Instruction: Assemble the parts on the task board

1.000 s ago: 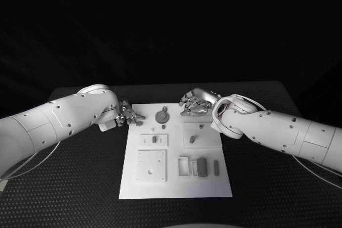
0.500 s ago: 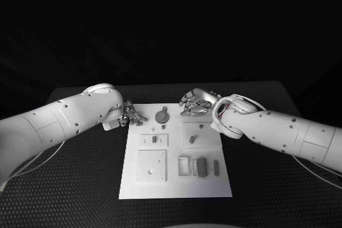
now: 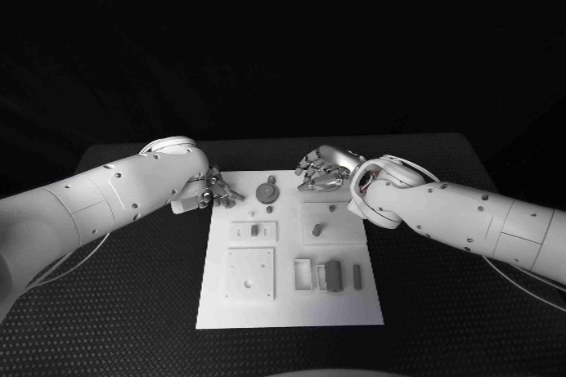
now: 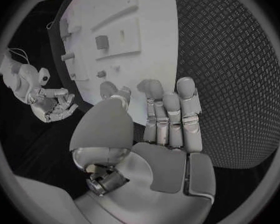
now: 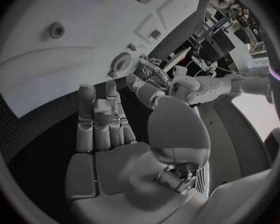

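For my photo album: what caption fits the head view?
Two empty robot hands, left hand and right hand, poised at the far end of a white task board carrying small parts.

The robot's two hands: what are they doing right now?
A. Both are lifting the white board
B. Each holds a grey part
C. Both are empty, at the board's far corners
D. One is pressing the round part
C: the left hand and right hand hold nothing, fingers apart, by the far end of the task board.

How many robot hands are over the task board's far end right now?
2: the left robot hand at the far-left corner of the task board, the right robot hand at its far edge, both holding nothing.
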Controlling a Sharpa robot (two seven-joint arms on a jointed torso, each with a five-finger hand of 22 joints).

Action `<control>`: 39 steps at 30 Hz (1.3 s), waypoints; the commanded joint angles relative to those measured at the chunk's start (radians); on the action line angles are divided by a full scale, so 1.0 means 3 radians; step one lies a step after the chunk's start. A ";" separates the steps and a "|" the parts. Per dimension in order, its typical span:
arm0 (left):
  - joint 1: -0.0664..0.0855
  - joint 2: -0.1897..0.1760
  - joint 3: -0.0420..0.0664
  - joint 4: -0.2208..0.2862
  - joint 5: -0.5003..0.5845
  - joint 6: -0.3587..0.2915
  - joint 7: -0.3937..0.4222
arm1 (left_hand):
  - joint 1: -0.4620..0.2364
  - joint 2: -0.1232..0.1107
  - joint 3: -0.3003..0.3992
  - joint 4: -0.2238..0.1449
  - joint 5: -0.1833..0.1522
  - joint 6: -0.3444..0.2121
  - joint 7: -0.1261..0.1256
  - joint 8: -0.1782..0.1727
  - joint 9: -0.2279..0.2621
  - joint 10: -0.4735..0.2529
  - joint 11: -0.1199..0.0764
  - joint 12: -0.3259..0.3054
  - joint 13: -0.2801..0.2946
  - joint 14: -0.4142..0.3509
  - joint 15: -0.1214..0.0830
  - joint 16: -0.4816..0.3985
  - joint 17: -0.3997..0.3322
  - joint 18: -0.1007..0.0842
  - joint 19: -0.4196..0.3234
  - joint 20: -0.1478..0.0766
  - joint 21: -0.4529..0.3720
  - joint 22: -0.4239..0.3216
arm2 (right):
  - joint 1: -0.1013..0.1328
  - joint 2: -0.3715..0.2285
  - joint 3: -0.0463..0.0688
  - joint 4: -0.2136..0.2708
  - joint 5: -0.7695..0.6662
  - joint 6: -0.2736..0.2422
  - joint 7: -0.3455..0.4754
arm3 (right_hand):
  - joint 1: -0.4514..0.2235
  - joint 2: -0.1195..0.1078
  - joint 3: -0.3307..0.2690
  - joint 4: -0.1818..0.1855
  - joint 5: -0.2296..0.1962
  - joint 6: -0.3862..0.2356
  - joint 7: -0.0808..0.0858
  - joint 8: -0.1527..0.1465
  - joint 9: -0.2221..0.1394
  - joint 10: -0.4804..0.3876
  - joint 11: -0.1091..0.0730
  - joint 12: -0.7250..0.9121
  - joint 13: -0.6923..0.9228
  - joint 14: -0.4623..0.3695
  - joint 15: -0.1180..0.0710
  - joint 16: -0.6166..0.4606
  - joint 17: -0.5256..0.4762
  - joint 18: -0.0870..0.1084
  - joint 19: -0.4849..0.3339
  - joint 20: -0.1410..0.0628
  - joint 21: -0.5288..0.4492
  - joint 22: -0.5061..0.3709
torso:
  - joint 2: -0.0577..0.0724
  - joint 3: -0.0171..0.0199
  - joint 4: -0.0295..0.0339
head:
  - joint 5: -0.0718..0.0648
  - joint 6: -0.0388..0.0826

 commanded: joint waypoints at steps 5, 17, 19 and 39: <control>0.0001 -0.0015 0.0001 0.0000 -0.0068 0.0116 -0.0033 | -0.0064 -0.0008 0.0031 0.0000 -0.0011 0.0019 0.0003 0.0030 0.0014 0.0033 -0.0005 0.0027 0.0012 0.0002 -0.0023 0.0032 0.0011 0.0118 0.0008 -0.0016 0.0029 0.0069 | -0.0002 0.0000 0.0000 0.0004 -0.0007 0.0030 0.0026 | -0.0035 -0.0007 0.0003 0.0018 0.0004 0.0000 0.0032 0.0020 -0.0004 0.0013 0.0015 0.0016 0.0005 -0.0023 0.0006 -0.0022 -0.0006 0.0200 0.0000 -0.0016 -0.0011 0.0065 | -0.0002 -0.0004 0.0004 | -0.0008 -0.0007; 0.0001 -0.0021 0.0001 -0.0008 -0.0064 0.0131 -0.0020 | -0.0073 -0.0018 0.0060 -0.0002 -0.0011 0.0053 -0.0019 0.0059 0.0032 0.0068 -0.0026 0.0056 0.0030 0.0033 -0.0045 0.0065 0.0027 0.0126 0.0043 -0.0029 0.0067 0.0075 | -0.0002 0.0001 0.0000 0.0002 -0.0007 0.0031 0.0027 | -0.0035 -0.0007 0.0003 0.0018 0.0004 -0.0001 0.0032 0.0021 -0.0004 0.0012 0.0015 0.0017 0.0006 -0.0023 0.0006 -0.0022 -0.0006 0.0200 0.0000 -0.0016 -0.0011 0.0065 | -0.0002 -0.0005 0.0006 | -0.0010 -0.0014; 0.0001 -0.0015 0.0001 -0.0009 -0.0059 0.0124 -0.0016 | -0.0074 -0.0017 0.0062 -0.0002 -0.0011 0.0054 -0.0020 0.0060 0.0033 0.0069 -0.0027 0.0058 0.0031 0.0034 -0.0046 0.0066 0.0027 0.0127 0.0045 -0.0030 0.0069 0.0075 | -0.0002 0.0001 0.0000 0.0003 -0.0007 0.0031 0.0026 | -0.0035 -0.0007 0.0003 0.0018 0.0004 -0.0001 0.0032 0.0021 -0.0004 0.0012 0.0015 0.0017 0.0006 -0.0023 0.0006 -0.0022 -0.0006 0.0200 0.0000 -0.0016 -0.0011 0.0065 | -0.0003 -0.0005 0.0006 | -0.0010 -0.0014; 0.0001 0.0060 0.0000 -0.0081 0.0050 0.0221 -0.0033 | -0.0308 0.0077 0.0017 0.0003 -0.0011 0.0088 -0.0044 0.0074 0.0066 0.0106 -0.0052 0.0077 0.0047 0.0063 -0.0073 0.0093 0.0043 0.0132 0.0058 -0.0052 0.0130 0.0074 | -0.0002 0.0002 0.0000 0.0004 -0.0007 0.0032 0.0027 | -0.0035 -0.0008 0.0003 0.0019 0.0004 -0.0001 0.0032 0.0021 -0.0005 0.0012 0.0015 0.0017 0.0006 -0.0024 0.0006 -0.0022 -0.0006 0.0200 0.0000 -0.0016 -0.0012 0.0065 | -0.0002 0.0002 0.0004 | -0.0006 -0.0013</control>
